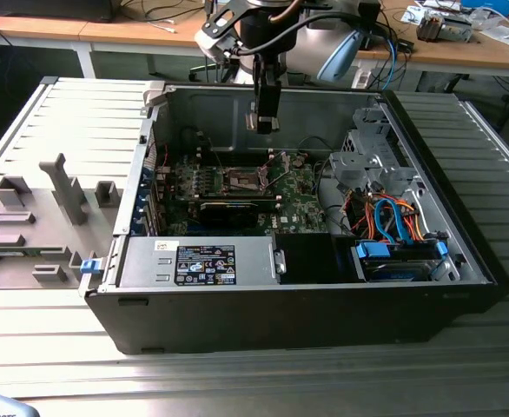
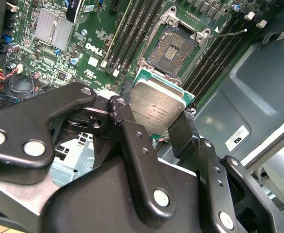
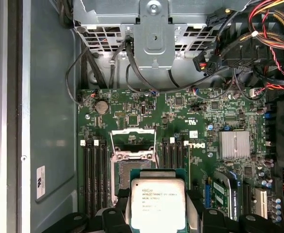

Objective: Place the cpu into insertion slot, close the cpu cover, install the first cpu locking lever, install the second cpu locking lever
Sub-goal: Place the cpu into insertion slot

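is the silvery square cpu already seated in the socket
No, the silvery-grey square cpu chip is clamped in the black tool, and the square brownish-gold socket lies bare.

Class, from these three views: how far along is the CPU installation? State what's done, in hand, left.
Nothing is finished. In hand: the gripper holds the cpu above the board. The insertion slot lies bare and the cpu cover open, so seating, closing and both levers remain.

print on cpu point(image 3: 157, 204), logo — circuit board point(image 3: 181, 109)
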You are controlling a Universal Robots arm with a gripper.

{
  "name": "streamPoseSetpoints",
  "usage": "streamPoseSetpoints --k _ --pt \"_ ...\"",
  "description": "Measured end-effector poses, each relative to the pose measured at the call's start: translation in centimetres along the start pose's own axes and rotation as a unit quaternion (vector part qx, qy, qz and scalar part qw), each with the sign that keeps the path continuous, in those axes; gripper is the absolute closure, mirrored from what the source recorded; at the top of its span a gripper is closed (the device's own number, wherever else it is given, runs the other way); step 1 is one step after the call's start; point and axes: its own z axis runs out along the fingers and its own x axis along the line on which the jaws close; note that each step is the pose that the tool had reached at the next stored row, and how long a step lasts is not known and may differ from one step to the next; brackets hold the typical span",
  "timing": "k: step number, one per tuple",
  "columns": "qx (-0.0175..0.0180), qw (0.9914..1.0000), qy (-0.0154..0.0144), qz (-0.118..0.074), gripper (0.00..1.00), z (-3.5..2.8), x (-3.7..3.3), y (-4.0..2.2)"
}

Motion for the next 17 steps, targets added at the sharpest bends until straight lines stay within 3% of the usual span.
streamPoseSetpoints --k 17 --pt "0.0 1.0 0.0 0.0 0.45 0.43 0.02 -0.01"
